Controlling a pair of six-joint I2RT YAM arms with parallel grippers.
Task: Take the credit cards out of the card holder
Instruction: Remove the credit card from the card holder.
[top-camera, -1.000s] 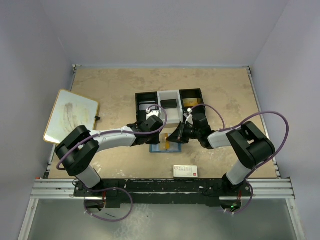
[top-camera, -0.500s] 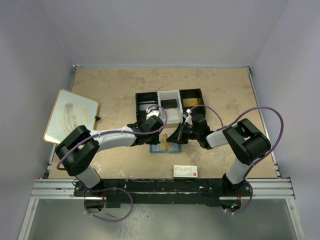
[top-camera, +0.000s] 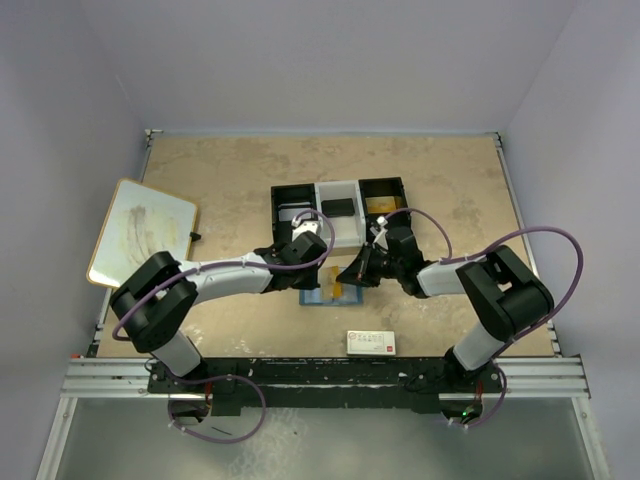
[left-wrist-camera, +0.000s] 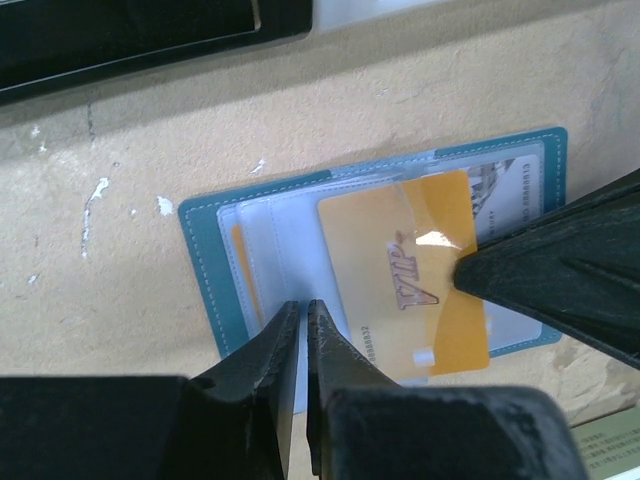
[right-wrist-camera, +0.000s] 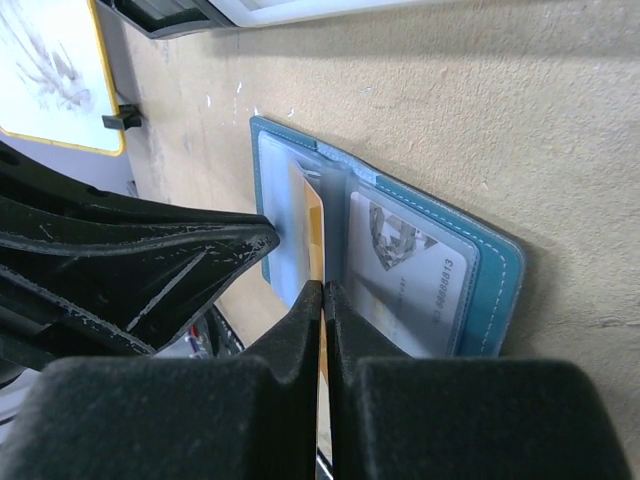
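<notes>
The blue card holder (left-wrist-camera: 205, 260) lies open on the table just in front of the tray (top-camera: 330, 293). A gold-yellow credit card (left-wrist-camera: 400, 265) marked VIP sticks partway out of its pale inner pockets. A grey-white credit card (right-wrist-camera: 410, 275) sits inside the clear pocket beside it. My right gripper (right-wrist-camera: 322, 287) is shut on the gold card's edge, which shows as a thin yellow strip between the jaws. My left gripper (left-wrist-camera: 302, 306) is shut, with its tips pressing on the holder's pale pocket next to the gold card. In the top view both grippers meet over the holder.
A black-and-white compartment tray (top-camera: 340, 190) stands just behind the holder. A white box with red print (top-camera: 371, 342) lies near the front edge. A white board with a yellow rim (top-camera: 140, 232) rests at the left.
The right gripper's jaws have closed on the gold card, and the right arm's elbow has shifted a little. The left arm and the holder have stayed put.
</notes>
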